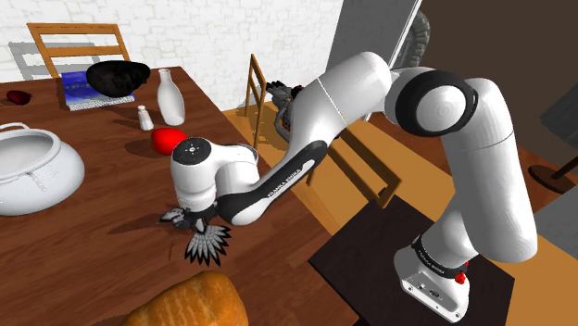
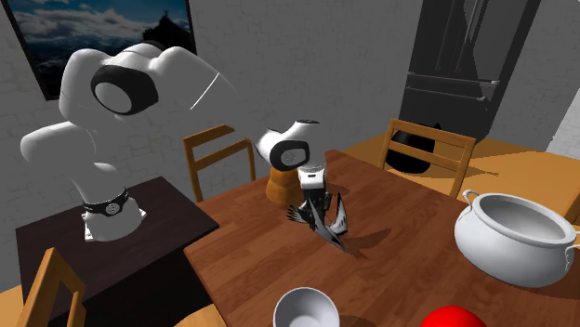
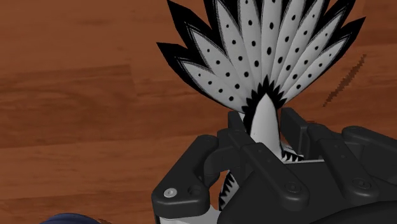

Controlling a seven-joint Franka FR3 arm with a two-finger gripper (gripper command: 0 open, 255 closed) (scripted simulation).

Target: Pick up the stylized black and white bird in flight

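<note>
Brown wood grain on the desk (image 1: 93, 259); orange floor (image 2: 530, 172) past it, pale brick wall (image 1: 194, 32) behind, and a framed landscape (image 2: 112, 32) at the second exterior view's upper left. We count three wooden chairs (image 2: 218, 158) in that view.

On the desk, one each: white tureen (image 1: 32, 171), black bowl (image 1: 119, 79), white bottle (image 1: 169, 97), small shaker (image 1: 145, 118), red lump (image 1: 167, 140), loaf (image 1: 190, 301). The tureen stands open-mouthed, its white inner wall showing. The black bowl sits on a blue slab (image 1: 79, 93); what it holds we cannot tell.

One black and white bird (image 3: 267, 57) lies on the desk at the shoulder view's lower middle, tail fanned. The hand (image 3: 264, 124) is down on it, fingers (image 3: 236, 127) pinching its narrow body from both sides.
</note>
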